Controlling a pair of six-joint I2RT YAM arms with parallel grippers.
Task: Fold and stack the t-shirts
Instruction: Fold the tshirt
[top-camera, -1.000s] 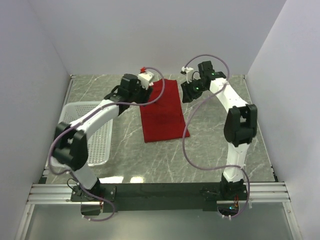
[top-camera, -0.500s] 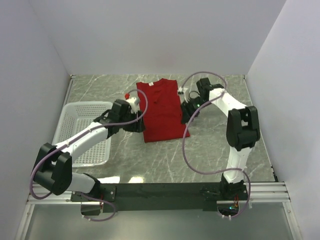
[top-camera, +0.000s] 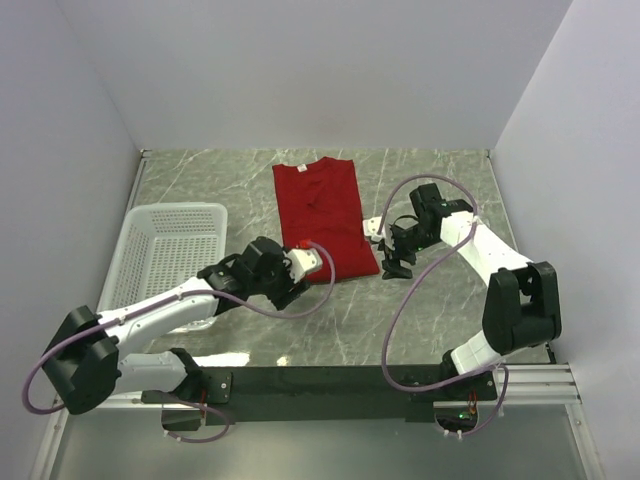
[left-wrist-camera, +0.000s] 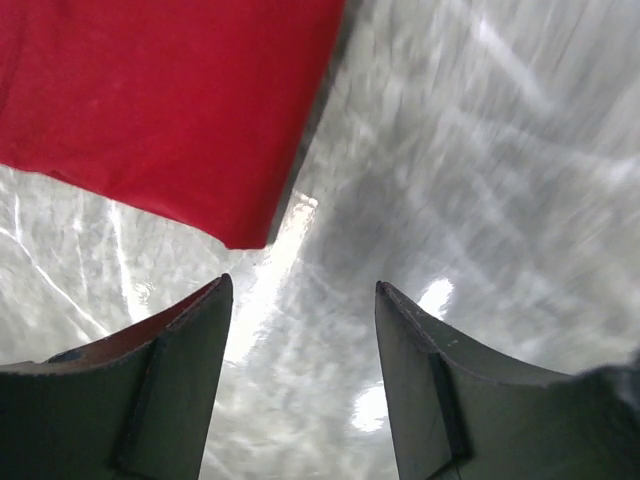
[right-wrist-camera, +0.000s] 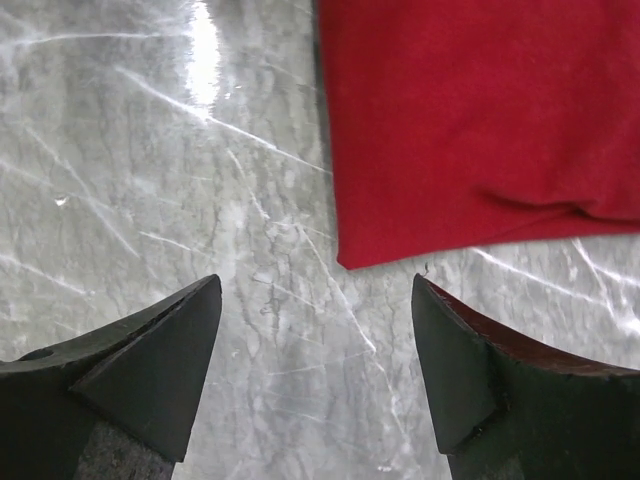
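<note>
Now: both grippers open at the shirt's near corners

Red t-shirt (top-camera: 322, 215) lies flat mid-table as a long narrow strip, sides already folded in, collar at the far end and hem at the near end. Not stacked, not in the basket. It runs far-to-near, so both short-end corners face the arms.

Left gripper (top-camera: 305, 262) sits low at the near-left corner of the hem. Its wrist view shows the fingers (left-wrist-camera: 180, 380) apart with only bare marble between them. The red corner lies just ahead, toward the left finger, not touching. Nothing is held.

Right gripper (top-camera: 392, 255) mirrors it at the near-right corner. Its fingers (right-wrist-camera: 150, 370) are spread wide, and the corner lies just ahead of the gap, closer to the right finger. A small layered edge shows along the long right side there. Nothing is held.

Judgement: the arms flank the hem so each can pinch one corner and carry the near end toward the collar for the cross fold. The lengthwise fold looks done; the cross fold and stacking are not yet done. Risk: a finger catches only the top layer at the layered right edge.

White mesh basket (top-camera: 175, 207) sits on the left of the table (top-camera: 450, 180), well apart from the shirt. It looks empty from above.
</note>
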